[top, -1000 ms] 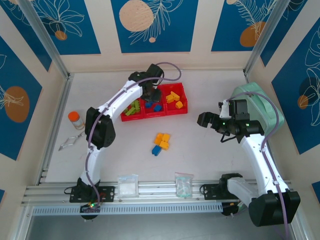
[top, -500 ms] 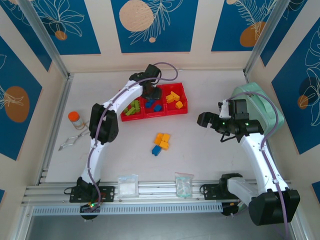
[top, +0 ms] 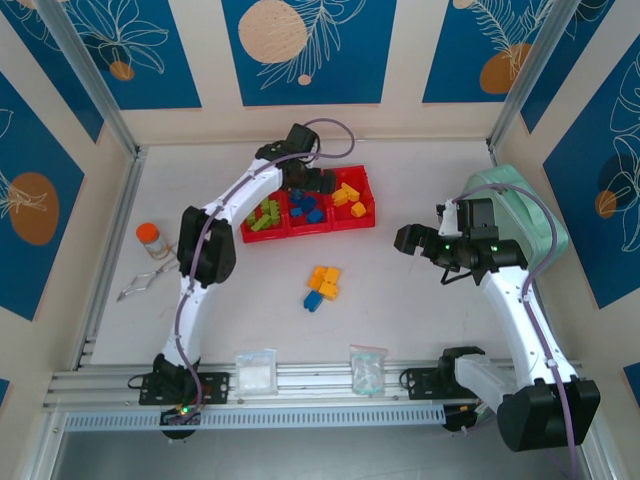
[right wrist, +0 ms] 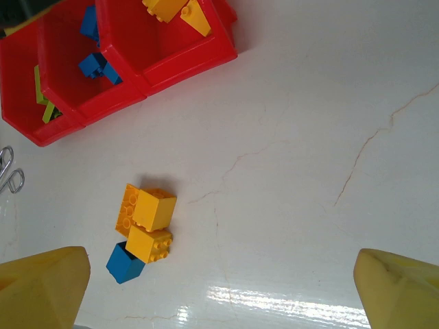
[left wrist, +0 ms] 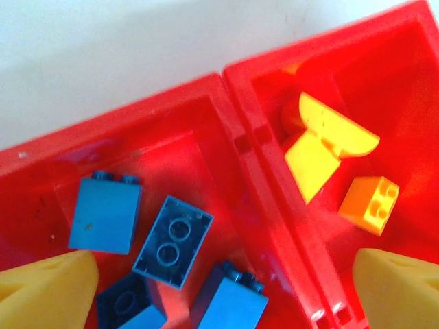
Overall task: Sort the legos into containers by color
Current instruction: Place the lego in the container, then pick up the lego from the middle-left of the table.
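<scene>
Jaws of left gripper released, empty, spread above divider between blue and yellow compartments of red tray. Jaws of right gripper also released, empty, hovering over counter. Sorted bricks lie in tray by colour. Loose yellow-orange bricks and one blue brick sit touching on counter. Risk: pinch on clump drags neighbour along, so wrong colour lands in bin. Low left move clips divider, shifts tray.

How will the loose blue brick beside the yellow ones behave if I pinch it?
The blue brick looks like rigid plastic, so it probably won't deform. Its flat faces suggest sliding rather than rolling on the glossy table. It sits against the yellow bricks, so a push may nudge them.
</scene>
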Motion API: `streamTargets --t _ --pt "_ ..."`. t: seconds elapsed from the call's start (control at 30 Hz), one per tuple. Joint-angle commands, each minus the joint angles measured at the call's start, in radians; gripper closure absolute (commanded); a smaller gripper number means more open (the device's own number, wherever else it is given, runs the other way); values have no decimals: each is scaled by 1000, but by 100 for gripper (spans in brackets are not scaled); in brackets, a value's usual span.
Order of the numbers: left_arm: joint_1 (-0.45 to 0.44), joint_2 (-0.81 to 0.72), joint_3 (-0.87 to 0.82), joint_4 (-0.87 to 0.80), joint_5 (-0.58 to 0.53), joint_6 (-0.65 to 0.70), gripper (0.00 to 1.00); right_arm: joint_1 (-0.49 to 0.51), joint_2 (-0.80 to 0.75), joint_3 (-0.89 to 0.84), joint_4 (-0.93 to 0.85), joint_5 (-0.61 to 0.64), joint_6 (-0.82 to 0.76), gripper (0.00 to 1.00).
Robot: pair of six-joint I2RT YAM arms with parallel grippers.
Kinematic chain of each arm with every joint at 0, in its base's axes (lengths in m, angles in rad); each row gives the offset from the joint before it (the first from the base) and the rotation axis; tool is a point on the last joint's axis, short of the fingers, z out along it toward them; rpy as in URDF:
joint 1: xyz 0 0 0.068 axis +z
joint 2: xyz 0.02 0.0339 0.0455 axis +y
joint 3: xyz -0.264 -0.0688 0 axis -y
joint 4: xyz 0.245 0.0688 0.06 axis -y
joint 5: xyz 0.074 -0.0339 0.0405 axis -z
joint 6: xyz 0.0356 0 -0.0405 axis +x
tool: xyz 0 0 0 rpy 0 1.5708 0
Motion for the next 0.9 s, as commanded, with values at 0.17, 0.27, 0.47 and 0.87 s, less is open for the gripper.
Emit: streamTargets --t 0.17,0.27,0.47,0.87 --pt "2 -294 -311 28 35 23 1 8 -29 15 -29 -3 -4 1" --pt "-22 -410 -482 69 31 24 1 8 -33 13 -34 11 -1 1" --pt "-130 -598 -767 35 -15 7 0 7 -39 -7 -22 7 3 1" --pt "-403 -799 -1072 -56 -27 -127 0 10 -33 -21 14 -40 1 1"
